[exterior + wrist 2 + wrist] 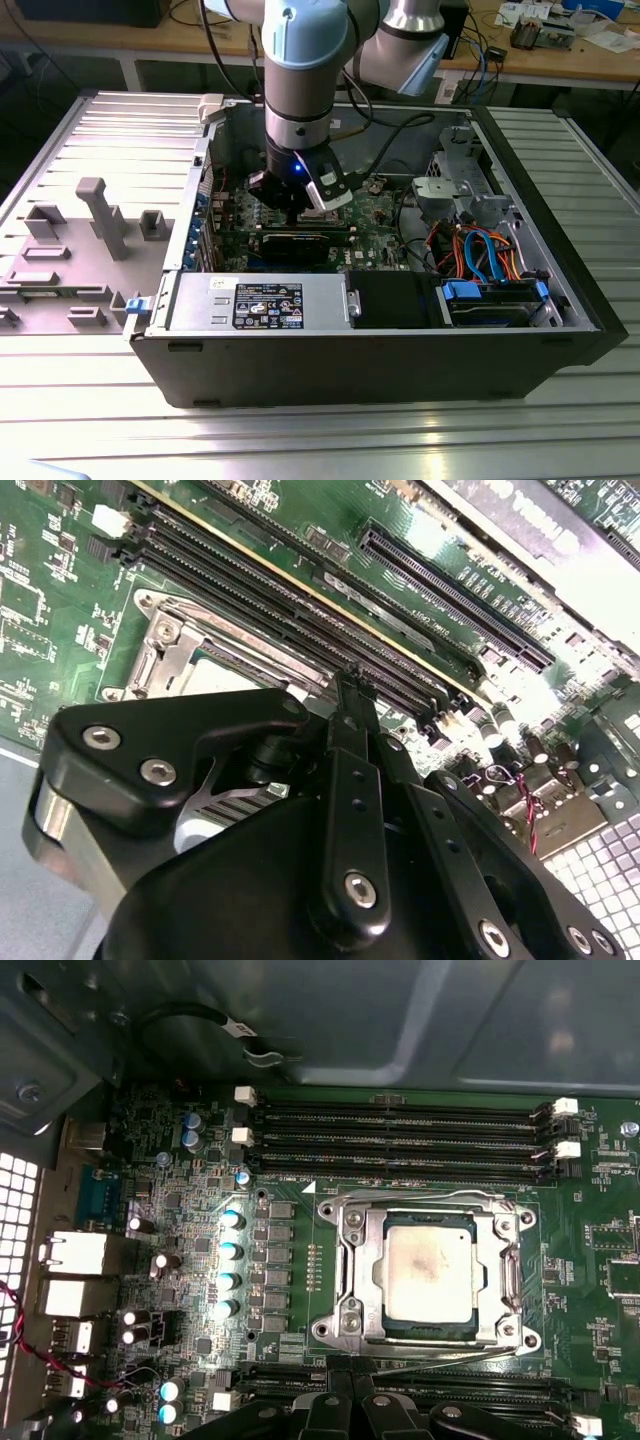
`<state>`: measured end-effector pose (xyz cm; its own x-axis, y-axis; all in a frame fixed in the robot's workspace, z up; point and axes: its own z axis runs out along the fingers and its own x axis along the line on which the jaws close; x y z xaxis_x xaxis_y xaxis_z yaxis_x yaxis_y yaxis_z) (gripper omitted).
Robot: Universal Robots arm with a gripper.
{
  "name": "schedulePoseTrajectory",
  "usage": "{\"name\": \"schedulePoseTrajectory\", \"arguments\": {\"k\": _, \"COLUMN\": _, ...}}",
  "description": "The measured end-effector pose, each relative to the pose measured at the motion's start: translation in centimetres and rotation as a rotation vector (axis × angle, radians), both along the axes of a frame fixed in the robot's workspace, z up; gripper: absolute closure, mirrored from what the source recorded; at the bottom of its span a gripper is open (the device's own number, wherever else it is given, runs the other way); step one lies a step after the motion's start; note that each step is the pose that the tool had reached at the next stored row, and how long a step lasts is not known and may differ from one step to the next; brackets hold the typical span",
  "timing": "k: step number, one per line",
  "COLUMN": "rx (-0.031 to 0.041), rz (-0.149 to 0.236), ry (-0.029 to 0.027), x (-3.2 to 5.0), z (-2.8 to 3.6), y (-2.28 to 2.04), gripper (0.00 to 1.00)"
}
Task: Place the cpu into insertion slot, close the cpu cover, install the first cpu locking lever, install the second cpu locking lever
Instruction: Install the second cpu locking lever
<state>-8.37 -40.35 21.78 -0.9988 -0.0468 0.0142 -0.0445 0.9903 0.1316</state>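
The cpu (430, 1275), a dull silver square, lies flat in the insertion slot (335, 1332) on the green board. The cpu cover (365, 1260) is down around it as a silver frame. Thin wire levers (430, 1197) run along two opposite sides of the frame, lying low against it. My gripper (355, 1400) hovers just off one side of the socket, its black fingers together with nothing between them. In the second wrist view the gripper (352, 690) hangs over the socket corner (165, 630). In the exterior view the gripper (297, 205) is inside the open computer case.
Long black memory slots (400, 1130) run beside the socket. A black graphics card (300, 243) and the power supply (260, 300) lie nearer the case front. A drive cage with blue and orange cables (490, 260) fills the exterior view's right. A grey fixture plate (90, 230) stands outside, left.
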Motion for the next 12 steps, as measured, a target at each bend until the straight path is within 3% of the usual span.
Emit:
{"name": "schedulePoseTrajectory", "arguments": {"k": 4, "rx": 0.0024, "rz": 0.0, "ry": 0.0, "x": -0.08, "z": -0.08, "y": -0.15, "gripper": 0.89}}
{"name": "schedulePoseTrajectory", "arguments": {"k": 9, "rx": 0.0132, "rz": 0.021, "ry": 0.0, "x": -0.42, "z": -0.47, "y": -0.18, "gripper": 0.89}}
{"name": "schedulePoseTrajectory", "arguments": {"k": 10, "rx": 0.0165, "rz": 0.026, "ry": 0.0001, "x": -0.44, "z": -0.59, "y": -0.18, "gripper": 0.89}}
{"name": "schedulePoseTrajectory", "arguments": {"k": 12, "rx": 0.0368, "rz": 0.034, "ry": -0.0002, "x": -0.45, "z": -0.81, "y": -0.18, "gripper": 0.89}}
